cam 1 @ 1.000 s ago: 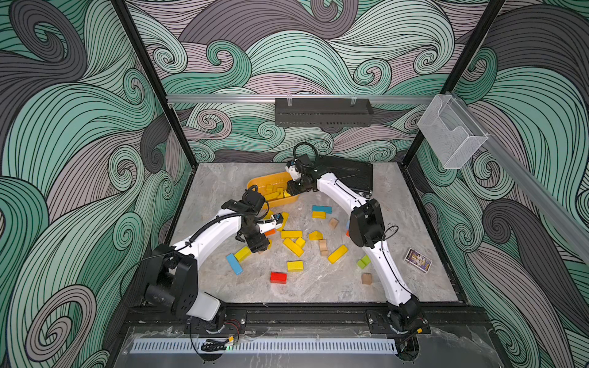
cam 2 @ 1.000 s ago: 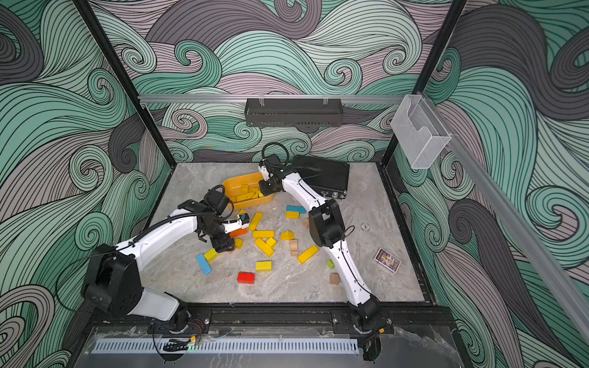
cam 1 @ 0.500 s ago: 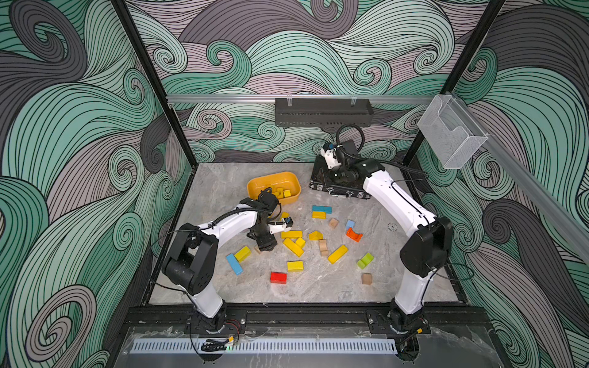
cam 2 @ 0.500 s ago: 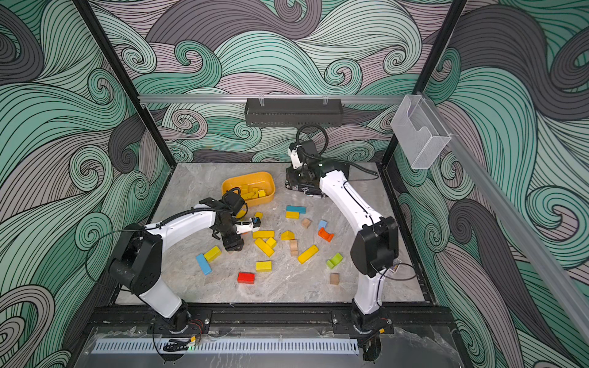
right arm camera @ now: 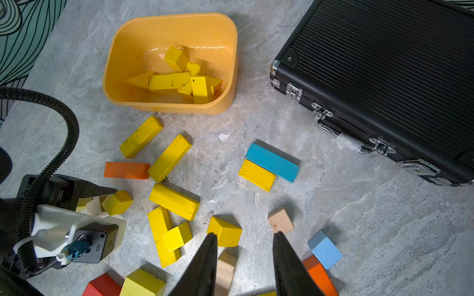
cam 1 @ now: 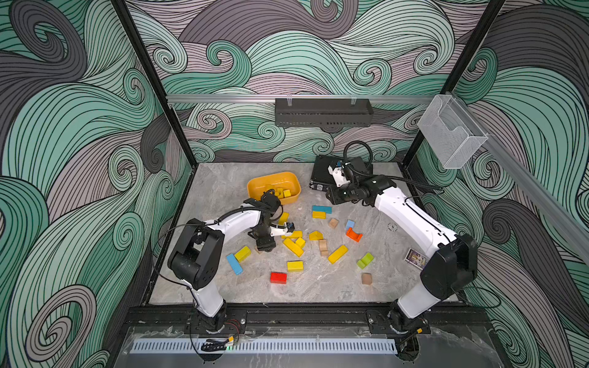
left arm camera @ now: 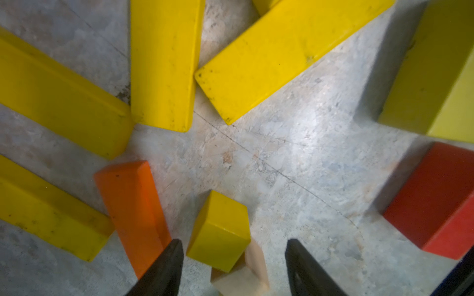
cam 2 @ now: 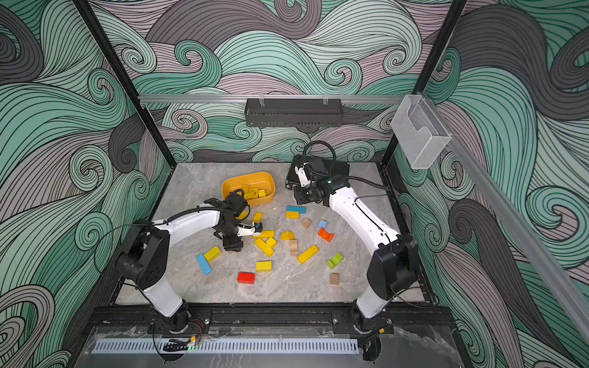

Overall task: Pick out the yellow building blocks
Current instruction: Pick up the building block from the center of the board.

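— Anything new on the right?
— Pulls the right gripper [right arm camera: 245, 237] off the orange-yellow tub [cam 1: 273, 175], swings it over the black case [cam 1: 320, 173], then brings it back above the table [cam 1: 223, 191] beside that case.
— And left?
— Lifts the elbow up and inward. Narrows the left gripper [left arm camera: 233, 246] around a small yellow block [left arm camera: 220, 230].

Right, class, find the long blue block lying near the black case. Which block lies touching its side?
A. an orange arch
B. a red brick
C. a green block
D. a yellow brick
D: in the right wrist view a yellow brick lies flush along one long side of the long blue block, and both top views show the same pair together.
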`<control>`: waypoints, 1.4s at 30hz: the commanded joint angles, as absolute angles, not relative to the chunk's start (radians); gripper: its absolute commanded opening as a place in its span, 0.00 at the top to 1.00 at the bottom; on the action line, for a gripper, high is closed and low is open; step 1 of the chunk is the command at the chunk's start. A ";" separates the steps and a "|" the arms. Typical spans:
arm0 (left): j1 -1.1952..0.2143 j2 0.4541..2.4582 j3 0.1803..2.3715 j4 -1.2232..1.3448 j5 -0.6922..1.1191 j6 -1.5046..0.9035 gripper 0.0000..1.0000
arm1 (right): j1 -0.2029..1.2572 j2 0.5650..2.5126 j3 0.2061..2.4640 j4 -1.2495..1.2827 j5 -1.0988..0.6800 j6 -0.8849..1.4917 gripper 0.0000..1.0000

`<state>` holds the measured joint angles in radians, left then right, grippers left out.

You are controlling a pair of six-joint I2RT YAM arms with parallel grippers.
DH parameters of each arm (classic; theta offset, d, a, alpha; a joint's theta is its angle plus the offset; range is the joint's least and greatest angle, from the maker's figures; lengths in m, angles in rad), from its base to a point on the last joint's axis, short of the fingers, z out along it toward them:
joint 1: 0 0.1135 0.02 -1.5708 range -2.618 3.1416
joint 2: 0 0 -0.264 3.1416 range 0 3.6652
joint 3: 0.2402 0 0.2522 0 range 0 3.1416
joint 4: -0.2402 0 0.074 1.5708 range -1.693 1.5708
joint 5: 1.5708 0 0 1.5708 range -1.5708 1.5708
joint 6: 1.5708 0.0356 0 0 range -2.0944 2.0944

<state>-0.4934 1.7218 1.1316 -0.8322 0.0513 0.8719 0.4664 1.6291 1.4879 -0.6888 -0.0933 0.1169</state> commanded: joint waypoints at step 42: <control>-0.498 1.755 1.399 -0.984 0.125 0.692 0.93 | 0.453 1.459 1.299 -0.680 -0.061 0.134 0.63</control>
